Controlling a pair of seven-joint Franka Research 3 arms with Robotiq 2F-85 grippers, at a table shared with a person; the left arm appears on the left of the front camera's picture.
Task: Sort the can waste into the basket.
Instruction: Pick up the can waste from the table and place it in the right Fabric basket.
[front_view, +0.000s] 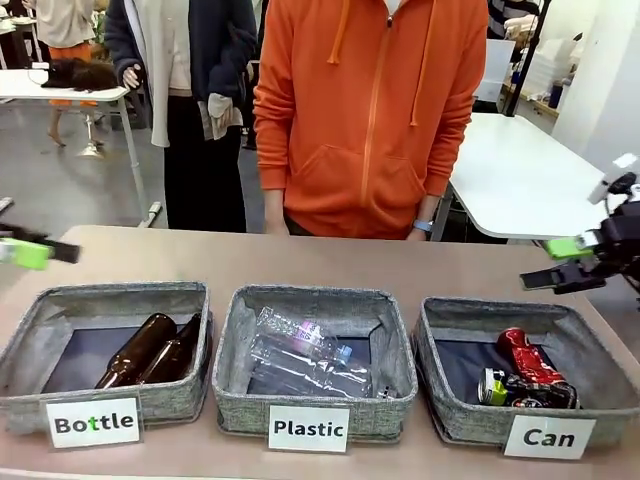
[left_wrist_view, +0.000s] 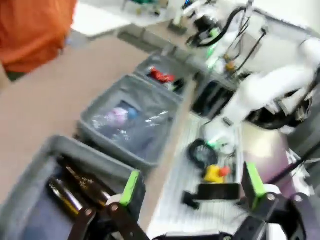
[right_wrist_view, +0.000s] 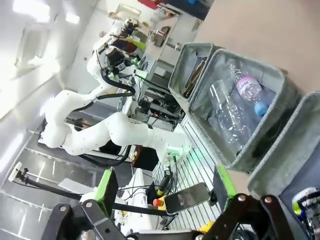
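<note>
Nearest me, both cans (front_view: 525, 375) lie inside the Can basket (front_view: 455, 415), sorted. Left jaws (front_view: 25, 250) and right jaws (front_view: 560, 262) hang released, empty, clear of the tabletop (front_view: 300, 262).

Worktop: tan table (front_view: 300, 262), bare along the far edge and between the bins.
On it: three grey fabric bins in a row along the near edge, each with a white label on its near wall.
Near-left corner: "Bottle" bin (front_view: 40, 325), sitting flat.
Middle of near edge: "Plastic" bin (front_view: 310, 298), just beside the first, narrow gap between them.
Near-right corner: "Can" basket (front_view: 450, 312), just beside the middle bin, its right wall close to the table's right edge.
Far edge: a person in an orange hooded top stands against it.
</note>
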